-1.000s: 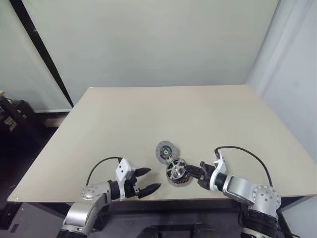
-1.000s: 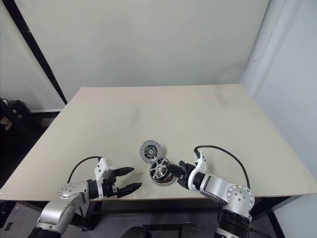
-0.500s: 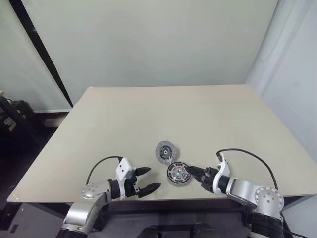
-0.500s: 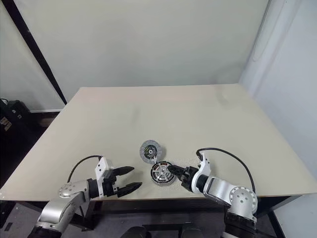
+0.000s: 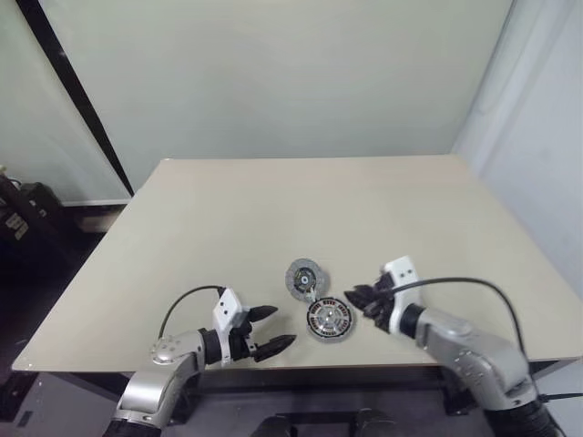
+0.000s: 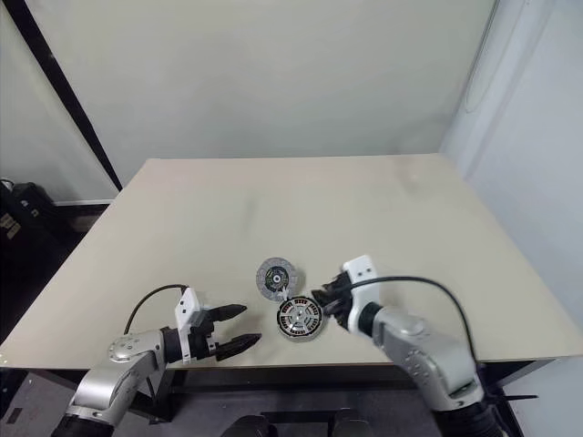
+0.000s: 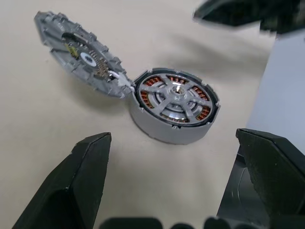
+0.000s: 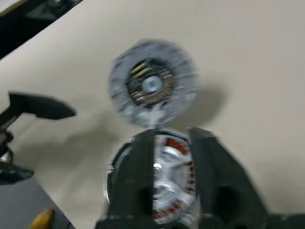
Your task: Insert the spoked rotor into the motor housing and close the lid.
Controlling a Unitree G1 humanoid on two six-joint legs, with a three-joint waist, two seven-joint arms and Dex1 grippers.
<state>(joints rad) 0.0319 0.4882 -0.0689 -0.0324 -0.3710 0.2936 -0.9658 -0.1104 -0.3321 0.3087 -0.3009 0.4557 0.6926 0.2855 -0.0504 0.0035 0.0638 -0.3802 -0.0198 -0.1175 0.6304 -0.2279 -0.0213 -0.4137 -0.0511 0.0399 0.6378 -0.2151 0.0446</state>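
The left gripper (image 5: 273,334) idles with jaws wide, near the tabletop (image 5: 228,218) front edge. Beside it the motor housing (image 5: 330,320) lies flat, axis upright, spoked rotor (image 7: 175,94) already seated inside. The lid (image 5: 304,278), hinged behind, tilts open. The right gripper (image 5: 357,297), jaws nearly together and empty, should tip it over squarely.

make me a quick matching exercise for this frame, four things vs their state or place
Things:
1. spoked rotor
2. lid
3. left gripper
4. right gripper

States:
A. open, tilted up beside the housing
B. seated inside the motor housing
C. fingers close together, just right of the housing
D. fingers spread wide, left of the housing

Pairs: 1-B, 2-A, 3-D, 4-C
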